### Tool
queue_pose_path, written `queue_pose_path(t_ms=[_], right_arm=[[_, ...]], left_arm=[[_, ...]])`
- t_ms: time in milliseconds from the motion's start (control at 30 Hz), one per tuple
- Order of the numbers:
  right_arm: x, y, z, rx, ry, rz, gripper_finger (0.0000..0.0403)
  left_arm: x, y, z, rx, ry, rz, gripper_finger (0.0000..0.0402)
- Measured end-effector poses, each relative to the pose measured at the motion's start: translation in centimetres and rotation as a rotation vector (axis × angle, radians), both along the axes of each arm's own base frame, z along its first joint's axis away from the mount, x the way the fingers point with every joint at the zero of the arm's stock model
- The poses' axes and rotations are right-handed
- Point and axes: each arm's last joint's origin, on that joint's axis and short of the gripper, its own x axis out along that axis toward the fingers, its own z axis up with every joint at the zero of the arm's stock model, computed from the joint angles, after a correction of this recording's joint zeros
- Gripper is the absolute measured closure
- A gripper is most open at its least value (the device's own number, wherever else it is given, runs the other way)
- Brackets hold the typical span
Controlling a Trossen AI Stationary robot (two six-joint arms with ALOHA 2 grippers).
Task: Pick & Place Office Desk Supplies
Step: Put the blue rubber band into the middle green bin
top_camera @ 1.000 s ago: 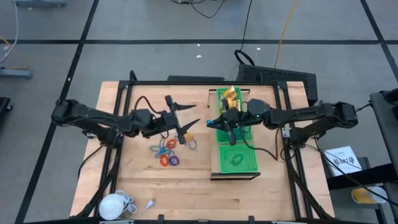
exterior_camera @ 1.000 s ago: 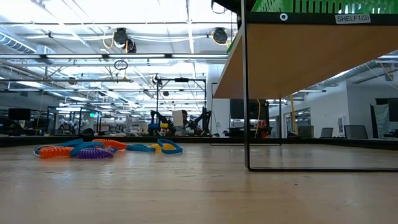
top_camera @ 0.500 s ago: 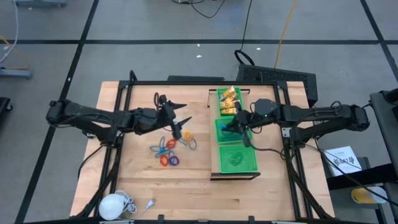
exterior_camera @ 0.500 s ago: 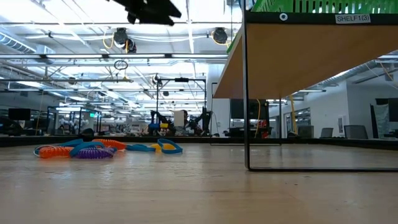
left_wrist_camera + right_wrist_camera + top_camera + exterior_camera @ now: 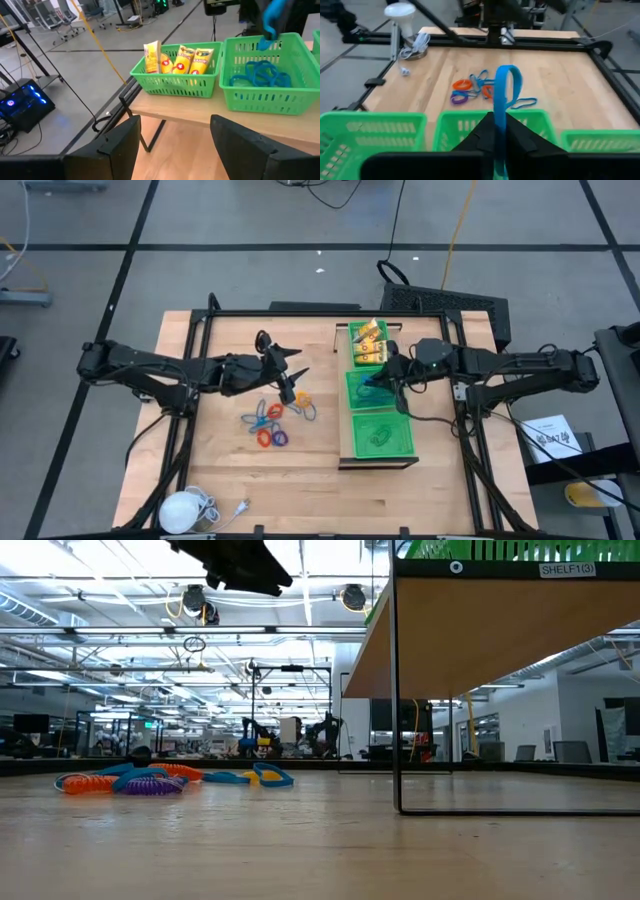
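Observation:
Orange, purple, red and blue rings [image 5: 270, 423] lie in a loose pile on the wooden table, also seen in the low view [image 5: 150, 780]. Yellow packets [image 5: 181, 59] stand in the far green tray [image 5: 150, 80]. Blue rings [image 5: 260, 75] lie in the middle tray [image 5: 352, 387]. My right gripper [image 5: 380, 378] hangs over that middle tray, shut on a blue ring [image 5: 506, 95]. My left gripper [image 5: 293, 370] hovers open above the table just beyond the pile, with nothing between its fingers [image 5: 120, 145]. My right gripper pinches the blue ring by one end of its loop [image 5: 499, 122] between its two fingers. The rest of the loop sticks out past the fingertips, edge-on. The ring is lifted clear, above the middle tray.
Three green mesh trays stand in a row on a raised wooden shelf [image 5: 470, 630] at the table's right, the near one [image 5: 380, 437] holding a green ring. A white round object with a cord [image 5: 185, 508] lies at the near left corner.
My right gripper has drawn back toward the table's right edge with the blue ring and tipped up a little. My left gripper has sunk a little, coming into the low view, and tipped down from about level; it stays open.

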Motion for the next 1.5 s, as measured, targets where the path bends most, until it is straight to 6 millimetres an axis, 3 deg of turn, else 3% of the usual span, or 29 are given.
queue_pose_path(t_ms=[433,767,1133,1500], right_arm=[[-0.7,0.1,-0.1,0.021,0.040,0.021,0.0239],[-3.3,0.3,1.9,-0.003,-0.067,0.027,0.0214],[-4.8,0.3,3.9,-0.097,-0.228,0.020,0.0227],[-4.6,0.3,4.1,-0.110,-0.253,0.022,0.0232]], left_arm=[[-0.2,0.2,-0.7,-0.054,0.052,0.006,0.0153],[-1.2,0.2,-3.1,-0.194,0.240,0.084,0.0160],[-0.5,1.7,-9.4,-0.582,0.285,0.391,0.0163],[1.3,4.8,-16.4,-0.734,0.395,0.653,0.0163]])
